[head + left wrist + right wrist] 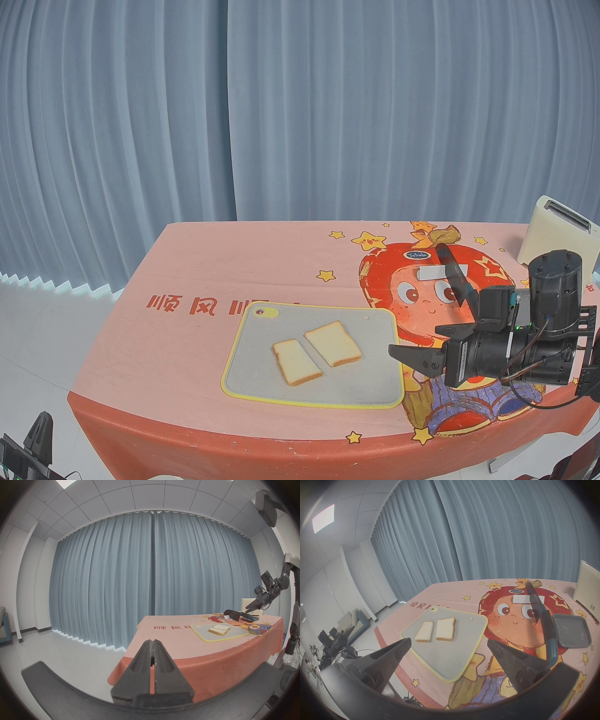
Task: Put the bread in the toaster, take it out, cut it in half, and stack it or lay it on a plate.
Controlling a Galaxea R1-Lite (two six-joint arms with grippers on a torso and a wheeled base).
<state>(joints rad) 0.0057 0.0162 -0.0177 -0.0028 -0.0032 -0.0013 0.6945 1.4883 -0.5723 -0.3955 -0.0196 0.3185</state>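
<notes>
Head view: the 2 bread halves (297, 361) lie side by side on the cutting board (250, 387), long axes slanting, left of the right gripper (415, 340), which gapes empty and belongs to the nearer arm. Left wrist view: the left gripper (152, 655) is closed on nothing, well off the table. Right wrist view: halves pale, crusts tan; the plate (572, 630) lies beside the knife (542, 617).

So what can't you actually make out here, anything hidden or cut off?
Grey plate: head view, hidden behind the right arm.
Knife: head view, handle covered by that arm.
Toaster: cut off by the right edge in the head view; inside of its slot unseen.
Bread halves: left wrist view, too small to judge the cut.
</notes>
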